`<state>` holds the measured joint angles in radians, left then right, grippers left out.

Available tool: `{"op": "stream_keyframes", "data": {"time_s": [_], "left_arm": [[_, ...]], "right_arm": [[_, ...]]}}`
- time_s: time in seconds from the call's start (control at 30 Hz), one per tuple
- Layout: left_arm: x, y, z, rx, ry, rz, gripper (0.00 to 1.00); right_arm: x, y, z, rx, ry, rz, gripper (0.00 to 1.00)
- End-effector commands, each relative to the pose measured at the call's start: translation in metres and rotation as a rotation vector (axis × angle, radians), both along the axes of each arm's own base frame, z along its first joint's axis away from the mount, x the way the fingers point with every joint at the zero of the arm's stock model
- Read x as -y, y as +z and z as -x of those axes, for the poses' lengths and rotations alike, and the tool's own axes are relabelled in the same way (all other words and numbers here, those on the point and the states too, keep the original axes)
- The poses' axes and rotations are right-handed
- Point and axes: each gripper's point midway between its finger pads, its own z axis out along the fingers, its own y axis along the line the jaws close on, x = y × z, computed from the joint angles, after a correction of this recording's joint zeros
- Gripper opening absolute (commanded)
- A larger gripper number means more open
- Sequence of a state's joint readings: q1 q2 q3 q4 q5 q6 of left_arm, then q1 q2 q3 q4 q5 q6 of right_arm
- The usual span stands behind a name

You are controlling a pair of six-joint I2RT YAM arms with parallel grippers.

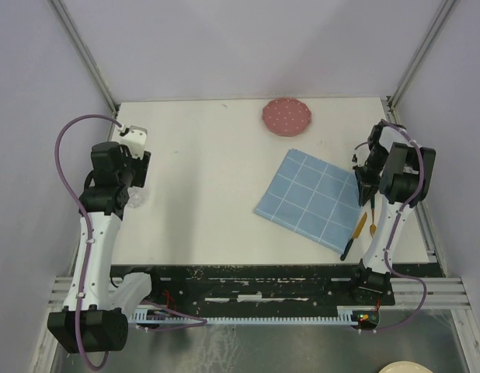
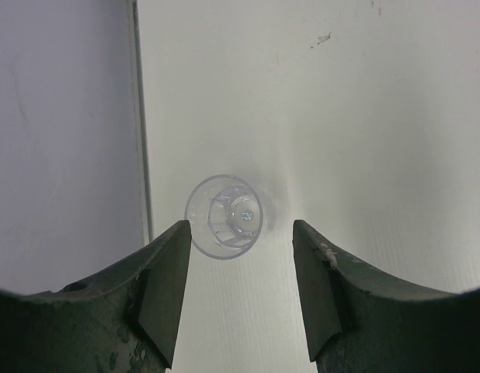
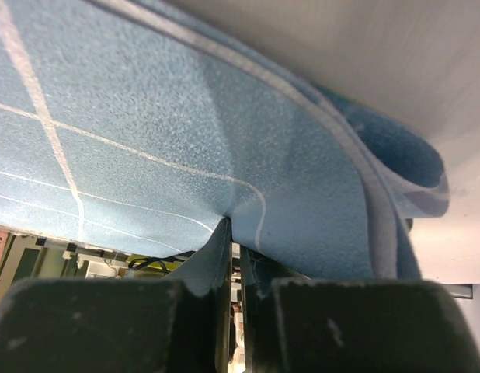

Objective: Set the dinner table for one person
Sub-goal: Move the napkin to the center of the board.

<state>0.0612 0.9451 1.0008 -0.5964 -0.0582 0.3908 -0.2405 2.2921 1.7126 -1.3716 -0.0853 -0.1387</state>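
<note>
Placemat (image 1: 310, 198) edge pinched tight in the right gripper (image 3: 232, 233), lying skewed on the right of the white surface (image 1: 201, 194), so drag low and square it up, while the left gripper (image 2: 240, 233) hangs open, empty, above the glass (image 2: 223, 215).

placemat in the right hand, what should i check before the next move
1. Right hand shut on the edge of the placemat: ok.
2. Placemat square to the near edge of the dinner table: not ok, it lies skewed.
3. Pink plate clear of the placemat: ok, apart at the far edge.
4. Cutlery clear of the placemat: cannot tell, it lies close by the near right corner.
5. Left hand open and lined up over the clear glass: ok.
</note>
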Motion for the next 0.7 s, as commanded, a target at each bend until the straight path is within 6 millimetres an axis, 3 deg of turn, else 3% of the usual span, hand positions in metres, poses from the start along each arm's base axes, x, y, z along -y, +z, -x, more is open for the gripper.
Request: {"op": "stream_keyframes", "data": {"time_s": [0.0, 0.07, 0.33, 0.67], "left_arm": [[-0.007, 0.032, -0.008, 0.08, -0.003, -0.058, 0.62], [-0.007, 0.033, -0.008, 0.082, -0.003, -0.063, 0.62], [-0.007, 0.037, -0.011, 0.088, -0.003, -0.062, 0.62], [-0.004, 0.045, -0.015, 0.1, -0.027, -0.062, 0.62]], "right_arm": [[0.01, -0.01, -0.033, 0.099, 0.022, 0.02, 0.08], [0.01, -0.01, -0.037, 0.098, 0.025, 0.011, 0.02], [0.002, -0.002, -0.043, 0.086, 0.113, -0.026, 0.02], [-0.046, 0.009, -0.049, 0.106, 0.307, -0.096, 0.02]]}}
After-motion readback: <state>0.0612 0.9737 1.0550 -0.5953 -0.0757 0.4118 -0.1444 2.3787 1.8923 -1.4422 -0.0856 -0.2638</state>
